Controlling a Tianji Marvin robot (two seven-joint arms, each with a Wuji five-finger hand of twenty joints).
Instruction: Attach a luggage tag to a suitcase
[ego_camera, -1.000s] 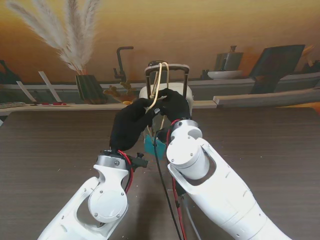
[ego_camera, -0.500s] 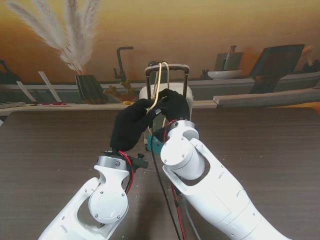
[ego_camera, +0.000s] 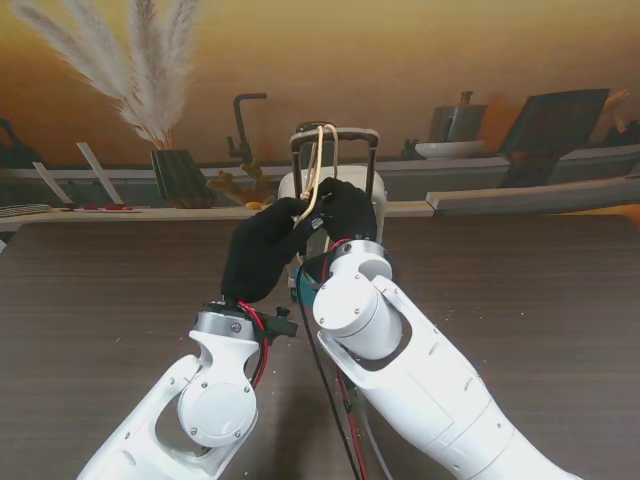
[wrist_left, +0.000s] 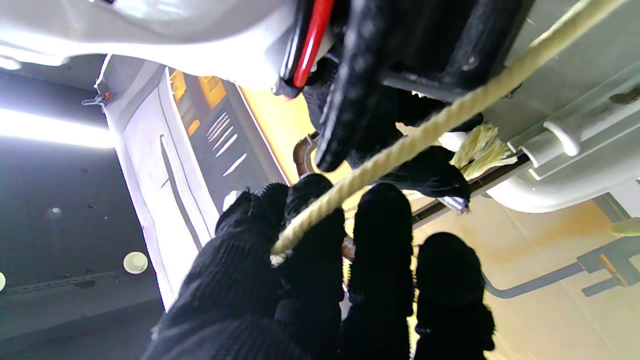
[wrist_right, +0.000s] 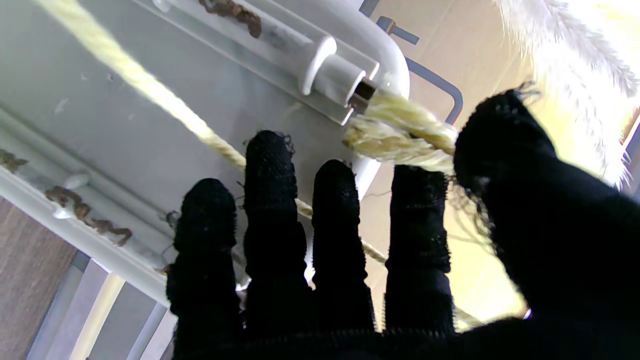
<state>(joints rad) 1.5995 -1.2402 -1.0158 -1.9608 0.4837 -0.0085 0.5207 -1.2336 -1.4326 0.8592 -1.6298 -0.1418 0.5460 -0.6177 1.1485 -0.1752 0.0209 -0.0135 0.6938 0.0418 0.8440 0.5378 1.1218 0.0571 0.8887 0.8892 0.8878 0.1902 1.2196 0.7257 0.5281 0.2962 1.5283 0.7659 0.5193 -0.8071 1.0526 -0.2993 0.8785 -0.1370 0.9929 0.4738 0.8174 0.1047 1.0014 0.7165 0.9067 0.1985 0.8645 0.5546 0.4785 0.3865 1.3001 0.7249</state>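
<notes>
While black-gloved left hand (ego_camera: 262, 252) pinches pale twisted rope (ego_camera: 318, 165) | black-gloved right hand (ego_camera: 347, 210) clamps its frayed end | risk: uneven pull slips rope off white suitcase handle (ego_camera: 334, 136)

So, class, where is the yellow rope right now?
In the stand's view the rope hangs at centre, looped over the suitcase handle, its lower end pinched between the left hand and right hand.

A: Where does the stand's view sit?
B: High behind both arms, facing down across the tabletop (ego_camera: 100, 300), suitcase (ego_camera: 300, 185) at frame centre.
A: The wrists?
B: Very close, along black fingers (wrist_left: 380, 240); both share the rope (wrist_left: 400, 150).
</notes>
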